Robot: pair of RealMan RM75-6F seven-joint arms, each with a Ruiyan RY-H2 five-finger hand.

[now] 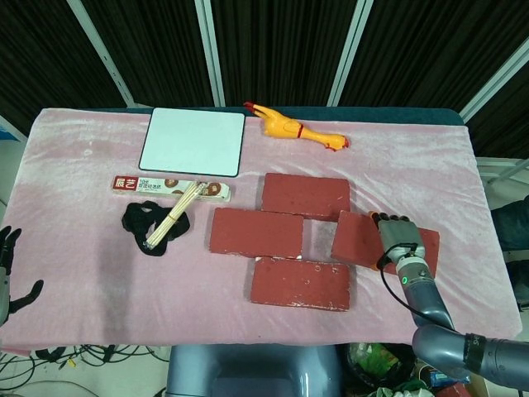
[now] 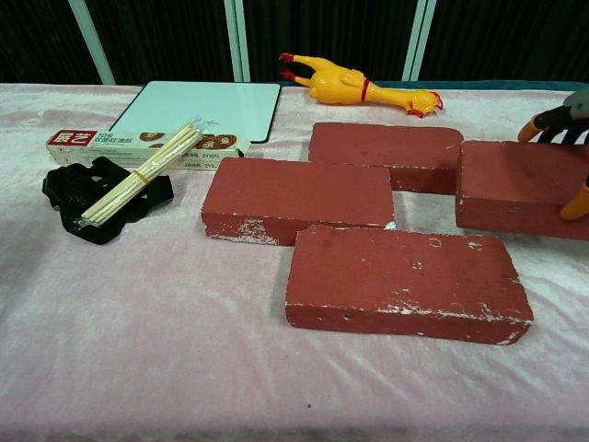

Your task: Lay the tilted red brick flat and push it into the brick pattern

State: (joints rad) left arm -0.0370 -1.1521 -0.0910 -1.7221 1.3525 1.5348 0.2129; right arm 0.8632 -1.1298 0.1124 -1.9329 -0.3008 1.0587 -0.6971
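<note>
Holding the red brick (image 1: 364, 240), the robot's right hand (image 1: 397, 234) grips it across its width, thumb on the near side and fingers on the far side, a pose that suits lifting rather than shoving. The brick is held above the pink surface (image 1: 83, 182) at the right of the pattern, skewed a little against the rows, its near-left corner close to the gap between the middle brick (image 1: 256, 231) and the back brick (image 1: 307, 197). It appears to be held flat now, so the remaining work is judged to be carrying it left, squaring it and lowering it until it closes that gap above the front brick (image 1: 301, 284). The grip on the brick's sides probably gives the hold needed for that move. The left hand (image 1: 10, 269) hangs at the table's far left edge, fingers apart and holding nothing, well clear of the work. A whiteboard (image 1: 193, 141), a rubber chicken (image 1: 294, 129), a box (image 1: 140, 185) and a bundle of sticks (image 1: 173, 215) lie apart from the bricks.
</note>
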